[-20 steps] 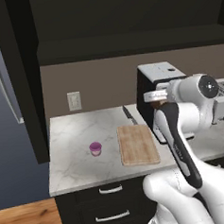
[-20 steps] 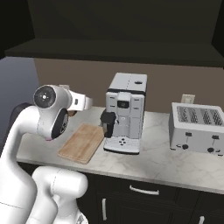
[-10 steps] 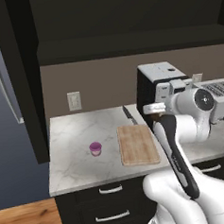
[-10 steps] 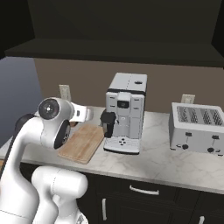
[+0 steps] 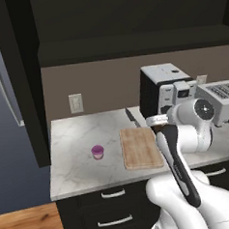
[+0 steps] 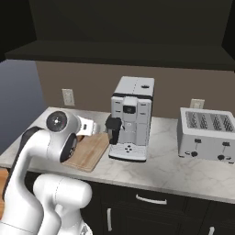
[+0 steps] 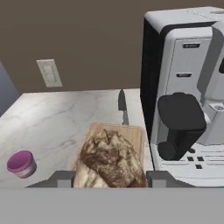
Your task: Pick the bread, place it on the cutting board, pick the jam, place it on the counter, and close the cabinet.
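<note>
In the hand view my gripper (image 7: 109, 179) is shut on the bread (image 7: 111, 159), a crusty brown loaf held between the two fingers (image 7: 61, 178). The loaf hangs just above the near end of the cutting board (image 7: 131, 133). In the left base view the hand (image 5: 158, 120) hovers over the right edge of the cutting board (image 5: 140, 147). The purple jam (image 5: 97, 151) stands on the counter (image 5: 74, 138) left of the board, and appears as the jam (image 7: 21, 163) at the hand view's lower left. The dark cabinet (image 5: 129, 18) hangs overhead.
A coffee machine (image 5: 160, 89) stands right of the board, close to the hand, with a toaster (image 5: 226, 99) beyond it. A knife (image 7: 122, 105) lies behind the board. A tall dark panel (image 5: 24, 84) bounds the counter's left end.
The arm has come down steadily, lowering the hand and the bread toward the cutting board. The jam and board have not moved.
</note>
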Controlling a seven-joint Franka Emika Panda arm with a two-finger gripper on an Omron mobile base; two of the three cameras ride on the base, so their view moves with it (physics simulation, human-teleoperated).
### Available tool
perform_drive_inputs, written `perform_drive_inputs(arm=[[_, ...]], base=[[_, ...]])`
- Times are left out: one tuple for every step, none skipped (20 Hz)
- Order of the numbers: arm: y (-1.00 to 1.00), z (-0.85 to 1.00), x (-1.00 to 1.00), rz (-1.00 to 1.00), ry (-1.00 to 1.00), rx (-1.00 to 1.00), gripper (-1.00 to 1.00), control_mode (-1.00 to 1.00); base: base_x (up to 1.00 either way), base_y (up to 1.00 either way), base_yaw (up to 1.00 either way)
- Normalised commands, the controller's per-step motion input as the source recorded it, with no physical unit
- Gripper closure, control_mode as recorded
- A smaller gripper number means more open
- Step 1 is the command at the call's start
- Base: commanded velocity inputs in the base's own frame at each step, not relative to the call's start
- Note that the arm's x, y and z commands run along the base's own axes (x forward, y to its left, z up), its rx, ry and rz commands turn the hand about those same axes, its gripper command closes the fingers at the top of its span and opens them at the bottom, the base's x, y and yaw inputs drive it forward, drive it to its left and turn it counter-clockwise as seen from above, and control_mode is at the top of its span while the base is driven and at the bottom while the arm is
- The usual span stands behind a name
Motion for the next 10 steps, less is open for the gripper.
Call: perform_drive_inputs(arm=[[0.03, -0.58, 0.0, 0.0, -0.01, -0.02, 1.0, -1.0], [0.01, -0.55, 0.0, 0.0, 0.0, -0.01, 1.0, -1.0], [0.01, -0.52, 0.0, 0.0, -0.01, -0.01, 1.0, -1.0], [0.04, -0.51, 0.0, 0.0, 0.0, -0.01, 1.0, -1.0], [0.06, -0.46, 0.0, 0.0, 0.0, 0.0, 1.0, -1.0], [0.04, -0.46, 0.0, 0.0, 0.0, 0.0, 1.0, -1.0], [0.04, -0.46, 0.0, 0.0, 0.0, 0.0, 1.0, -1.0], [0.04, -0.49, 0.0, 0.0, 0.0, 0.0, 1.0, -1.0], [0.05, -0.51, 0.0, 0.0, 0.0, 0.0, 1.0, -1.0], [0.07, -0.54, 0.0, 0.0, 0.0, 0.0, 1.0, -1.0]], base=[[0.0, 0.0, 0.0], [0.0, 0.0, 0.0], [0.0, 0.0, 0.0], [0.0, 0.0, 0.0], [0.0, 0.0, 0.0], [0.0, 0.0, 0.0], [0.0, 0.0, 0.0], [0.0, 0.0, 0.0], [0.0, 0.0, 0.0], [0.0, 0.0, 0.0]])
